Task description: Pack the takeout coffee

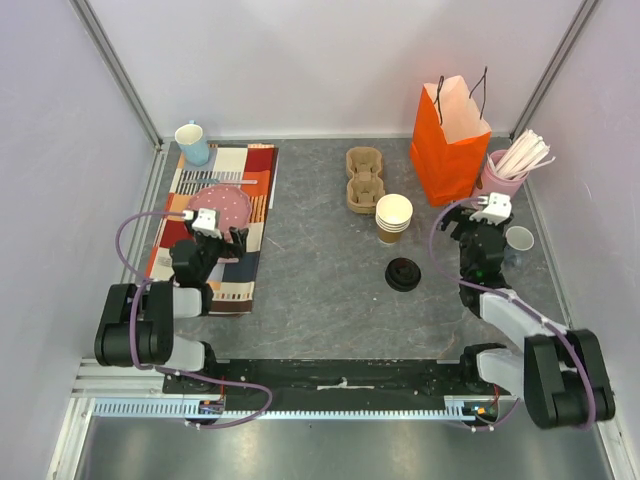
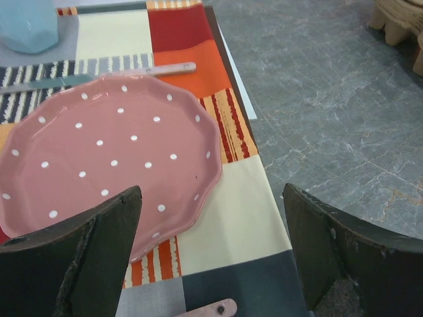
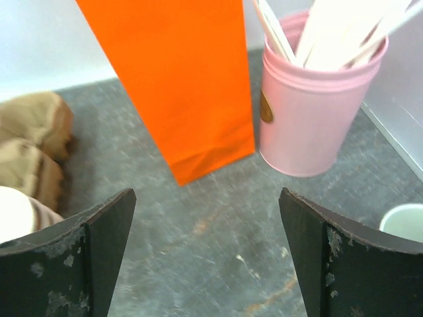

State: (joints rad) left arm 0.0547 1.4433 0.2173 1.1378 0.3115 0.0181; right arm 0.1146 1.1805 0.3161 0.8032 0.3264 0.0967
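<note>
Fingers of my left gripper (image 2: 211, 191) fill the near edge of the left wrist view. They are spread wide, with nothing between them. Below them lies the checked placemat (image 2: 231, 218), and on it, a little to the left, the pink dotted plate (image 2: 112, 152). My right gripper (image 3: 207, 195) is also fully spread and holds nothing. It faces the orange paper bag (image 3: 178, 79) and, just right of the bag, the pink tin (image 3: 310, 112) with pale sticks (image 3: 330, 26).

The black lid (image 1: 403, 274) of the takeout coffee lies on the grey table (image 1: 310, 270), between my two arms and closer to the right one. It is just on the near side of the stack of paper cups (image 1: 393, 215). If a cup stands under this lid, I cannot tell. One small pale cup (image 1: 518, 240) stands just right of my right gripper.
</note>
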